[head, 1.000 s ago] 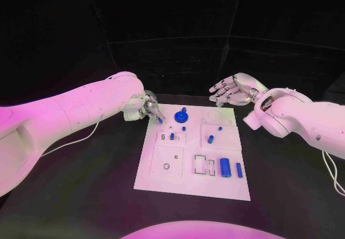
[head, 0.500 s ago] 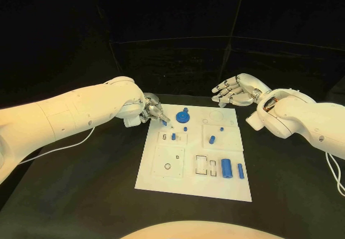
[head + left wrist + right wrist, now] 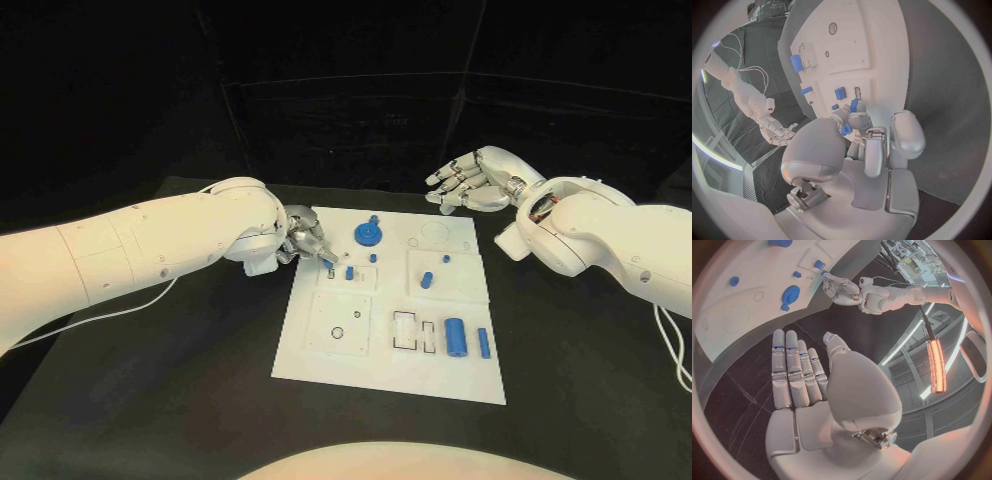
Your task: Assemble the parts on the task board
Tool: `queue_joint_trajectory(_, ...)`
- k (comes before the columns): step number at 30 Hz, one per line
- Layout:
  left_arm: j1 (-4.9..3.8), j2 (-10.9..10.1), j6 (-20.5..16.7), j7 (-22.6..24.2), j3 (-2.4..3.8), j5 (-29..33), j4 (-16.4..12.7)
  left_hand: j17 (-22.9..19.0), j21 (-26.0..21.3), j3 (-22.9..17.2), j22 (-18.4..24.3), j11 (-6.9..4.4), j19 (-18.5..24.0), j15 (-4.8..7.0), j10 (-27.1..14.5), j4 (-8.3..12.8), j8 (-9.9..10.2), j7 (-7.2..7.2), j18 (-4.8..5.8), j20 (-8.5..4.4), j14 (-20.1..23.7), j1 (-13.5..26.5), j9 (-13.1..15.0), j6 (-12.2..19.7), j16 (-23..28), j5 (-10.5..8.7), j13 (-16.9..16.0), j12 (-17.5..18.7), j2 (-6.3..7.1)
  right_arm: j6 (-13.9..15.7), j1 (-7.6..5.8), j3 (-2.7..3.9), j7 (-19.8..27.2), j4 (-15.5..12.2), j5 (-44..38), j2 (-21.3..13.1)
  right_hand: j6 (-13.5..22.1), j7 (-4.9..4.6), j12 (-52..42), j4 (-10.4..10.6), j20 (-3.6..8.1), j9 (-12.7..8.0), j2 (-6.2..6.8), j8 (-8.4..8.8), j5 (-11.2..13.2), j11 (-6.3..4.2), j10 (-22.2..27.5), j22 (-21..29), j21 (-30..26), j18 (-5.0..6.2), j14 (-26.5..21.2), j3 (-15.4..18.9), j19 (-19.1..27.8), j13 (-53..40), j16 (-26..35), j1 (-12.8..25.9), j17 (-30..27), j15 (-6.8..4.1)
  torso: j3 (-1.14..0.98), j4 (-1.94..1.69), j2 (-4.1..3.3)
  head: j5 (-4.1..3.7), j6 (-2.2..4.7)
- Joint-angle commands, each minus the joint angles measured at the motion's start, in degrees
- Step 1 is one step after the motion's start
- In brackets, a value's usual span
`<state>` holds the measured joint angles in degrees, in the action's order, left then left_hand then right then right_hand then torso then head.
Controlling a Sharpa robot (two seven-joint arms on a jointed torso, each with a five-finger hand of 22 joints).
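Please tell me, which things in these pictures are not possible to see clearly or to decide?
- Left wrist view: a small blue part sits at the fingertips; pinched or only touched, I cannot tell.
- Smallest blue parts, head view: too small for their shape.
- Right wrist view: the board is cut off by the circle's rim.

Black table with a white board laid flat on it

The black table (image 3: 173,380) is covered near its middle by the white task board (image 3: 346,365), which is laid flat and is reached on every side by bare dark surface. A thin white cable (image 3: 108,312) is seen trailing across the table beside the board's left edge, well apart from it.
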<state>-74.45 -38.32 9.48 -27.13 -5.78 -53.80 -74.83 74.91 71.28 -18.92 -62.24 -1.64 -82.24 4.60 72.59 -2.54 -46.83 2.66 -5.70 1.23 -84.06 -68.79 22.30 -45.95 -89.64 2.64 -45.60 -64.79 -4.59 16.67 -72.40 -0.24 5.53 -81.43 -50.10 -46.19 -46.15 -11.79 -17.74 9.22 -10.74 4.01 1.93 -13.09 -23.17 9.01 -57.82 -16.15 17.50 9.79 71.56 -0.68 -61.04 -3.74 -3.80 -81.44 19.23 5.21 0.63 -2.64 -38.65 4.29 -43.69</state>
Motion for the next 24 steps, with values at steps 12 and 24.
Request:
queue_joint_trajectory(12,0.47,-0.6,-0.7,0.8,-0.36,-3.3,-1.6,14.7,0.2,-7.3,-0.1,-0.06,-0.2,0.51,0.4,5.8,-0.5,-0.10,0.31,-0.22,-5.9,1.1,0.3,0.2,-0.2,0.06,0.1,0.4,0.55,-0.5,-0.12,0.03,0.4,0.2,0.1,0.2,0.4,-1.37,-0.2,-0.2,-0.18,0.0,-0.15,-0.23,-0.1,-0.05,0.3,0.1,-0.2,0.45,-0.4,0.0,0.3,0.1,0.1,-0.6,-0.1,0.04,-0.07,0.07,-0.03,0.15,-0.25)
queue_joint_trajectory(24,0.55,-0.5,0.7,0.6,-0.41,-3.3,-1.6,14.7,0.1,-8.7,-0.1,-0.06,-0.2,0.50,0.4,6.3,-0.5,-0.08,0.30,-0.21,-5.9,1.4,0.4,0.3,-0.2,0.07,0.2,0.5,1.12,-0.6,-0.12,0.03,0.4,0.2,0.1,0.2,0.4,-1.37,-0.2,-0.2,-0.18,0.0,-0.15,-0.23,-0.1,-0.05,0.3,0.1,-0.2,0.45,-0.4,0.0,0.3,0.1,0.1,-0.6,-0.1,0.04,-0.09,0.09,-0.06,0.12,-0.38)
